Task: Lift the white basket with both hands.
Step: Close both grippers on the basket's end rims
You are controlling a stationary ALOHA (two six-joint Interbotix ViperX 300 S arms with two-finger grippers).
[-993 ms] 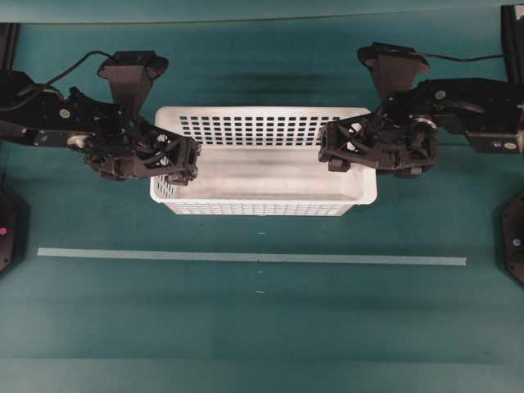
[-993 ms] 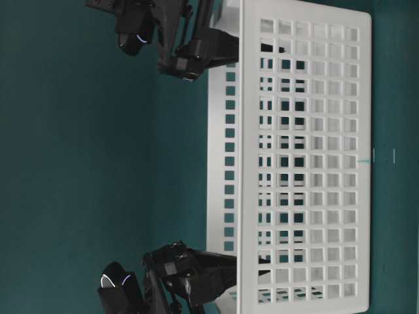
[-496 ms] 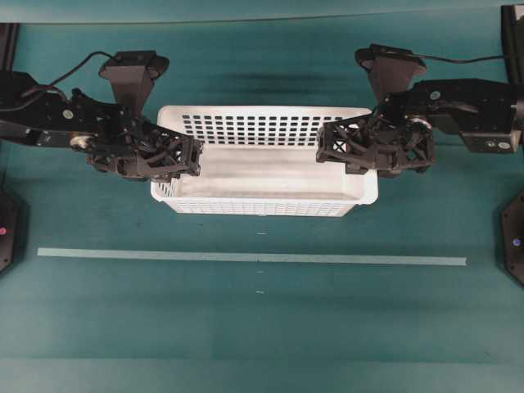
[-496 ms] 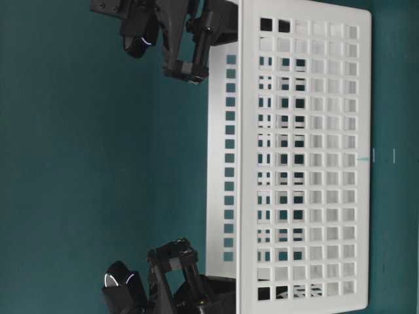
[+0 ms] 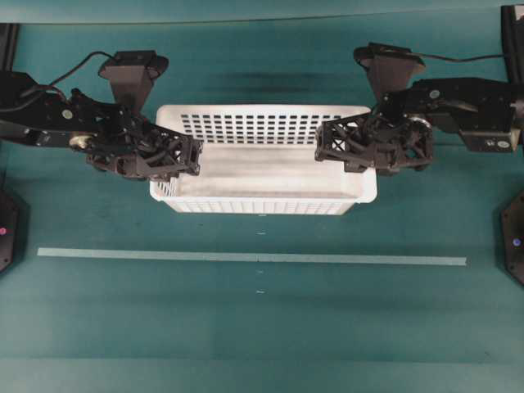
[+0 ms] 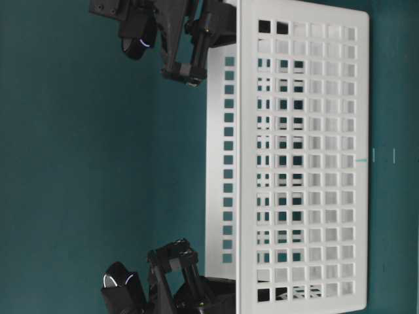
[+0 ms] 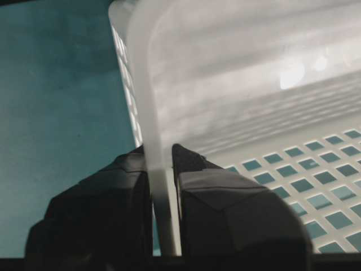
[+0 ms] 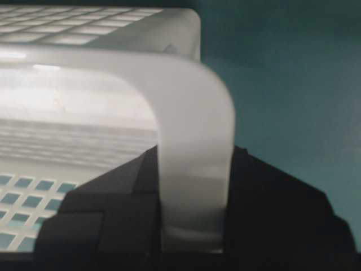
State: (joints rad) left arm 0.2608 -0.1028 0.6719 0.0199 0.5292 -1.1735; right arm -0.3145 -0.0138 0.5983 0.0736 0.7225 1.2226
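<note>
The white basket [image 5: 262,206] stands on the teal table at the middle back, long side facing me, with nothing inside. My left gripper [image 5: 176,160] is shut on the basket's left end wall, one finger inside and one outside. In the left wrist view the left gripper [image 7: 161,155] pinches the thin rim [image 7: 141,84]. My right gripper [image 5: 348,149] is shut on the right end the same way. In the right wrist view the right gripper [image 8: 194,155] clamps the broad rounded rim [image 8: 192,101]. The table-level view shows the pierced long wall [image 6: 308,163] with a black gripper at each end.
A thin pale tape strip [image 5: 246,257] runs across the table in front of the basket. Black arm bases stand at the left edge [image 5: 6,229] and right edge [image 5: 512,241]. Teal cloth covers the whole table.
Both grippers have gone from open to shut on the basket's end walls. The basket has shifted very slightly in the overhead and table-level views.
</note>
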